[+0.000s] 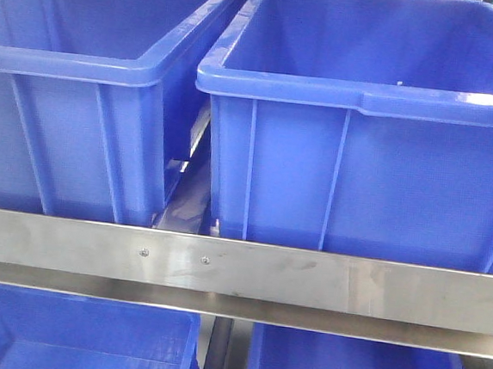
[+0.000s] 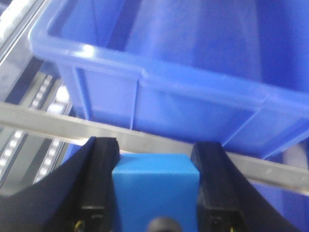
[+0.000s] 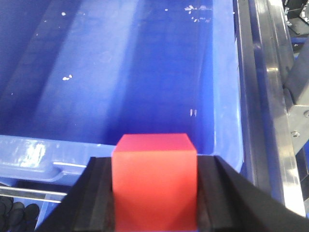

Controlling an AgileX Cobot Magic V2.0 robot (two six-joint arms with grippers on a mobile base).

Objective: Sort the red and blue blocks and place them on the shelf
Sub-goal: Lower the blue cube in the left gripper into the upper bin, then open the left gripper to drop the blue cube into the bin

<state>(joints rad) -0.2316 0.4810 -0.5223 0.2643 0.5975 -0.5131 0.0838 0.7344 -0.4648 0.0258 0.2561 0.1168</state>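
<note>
Bins [image 1: 366,96] fill front view; wrists show red cube [image 3: 154,179], blue cube [image 2: 155,191].

Four blue bins [image 1: 69,134] [image 1: 376,179] [image 1: 78,334] [image 1: 351,366], one red block [image 3: 154,179], one blue block [image 2: 155,193], one steel shelf rail [image 1: 350,284], two screws [image 1: 144,251] [image 1: 205,259]

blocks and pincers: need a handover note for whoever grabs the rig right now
Left pincer: shut on the blue block, facing the shelf rail under a blue bin.
Right pincer: shut on the red block, at the near rim of an open bin.
Done: both blocks gripped.
Left: neither released yet; set each on the shelf.
The front view shows neither arm.
</note>
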